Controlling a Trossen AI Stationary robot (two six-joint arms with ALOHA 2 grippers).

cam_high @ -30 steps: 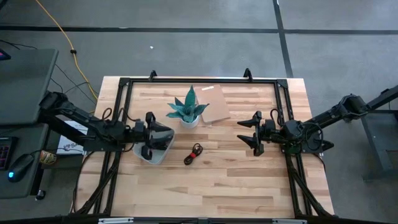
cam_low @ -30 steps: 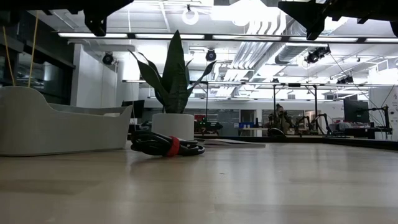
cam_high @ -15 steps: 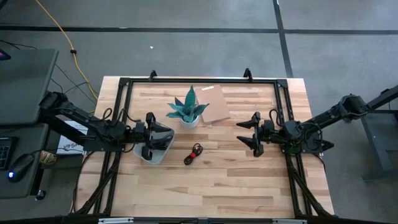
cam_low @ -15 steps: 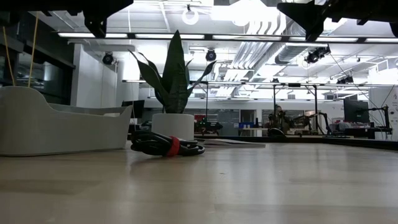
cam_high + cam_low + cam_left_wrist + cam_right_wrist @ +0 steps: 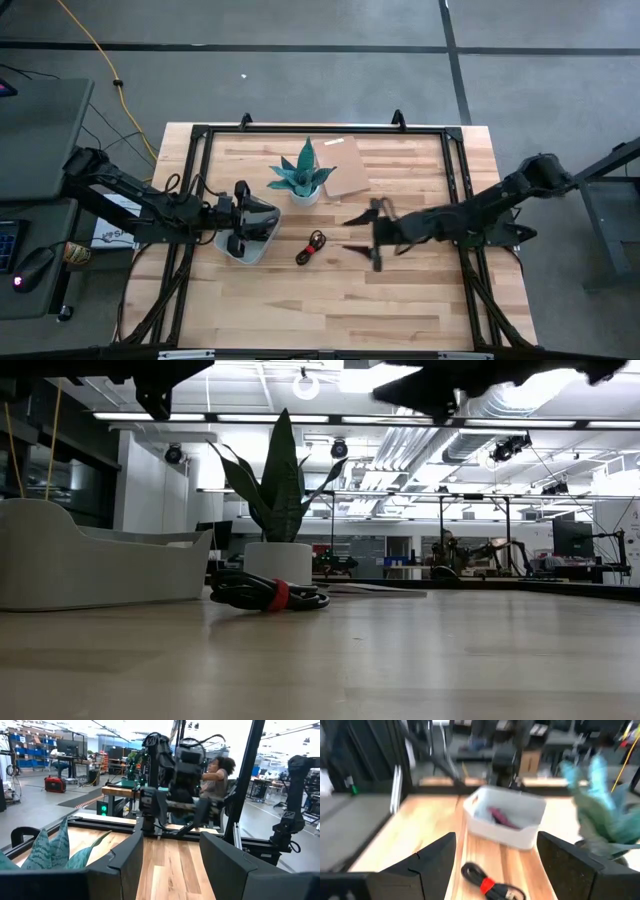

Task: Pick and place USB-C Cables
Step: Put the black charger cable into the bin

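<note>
One USB-C cable, a black coil with a red-orange tie (image 5: pixel 314 246) (image 5: pixel 268 593) (image 5: pixel 487 885), lies flat on the wooden table, just right of the white bin (image 5: pixel 243 249) (image 5: pixel 505 822). A magenta-red cable (image 5: pixel 501 818) lies inside the bin. The other cables do not show. My right gripper (image 5: pixel 348 234) (image 5: pixel 497 840) is open. It hovers above the table a little right of the black coil, pointing toward it and the bin. My left gripper (image 5: pixel 250 216) (image 5: pixel 170 850) is open and hangs over the bin.
A potted plant with pointed green leaves (image 5: pixel 303 175) (image 5: pixel 280 490) stands behind the coil. A flat brown board (image 5: pixel 346 168) lies to its right. A black frame (image 5: pixel 320 130) rims the table. A person (image 5: pixel 217 770) sits beyond the table's right side.
My right gripper has swung quickly toward the table's left, from near the right frame rail to a spot just right of the black coil, and it has stayed open. The cable, the bin and my left arm have kept still.
</note>
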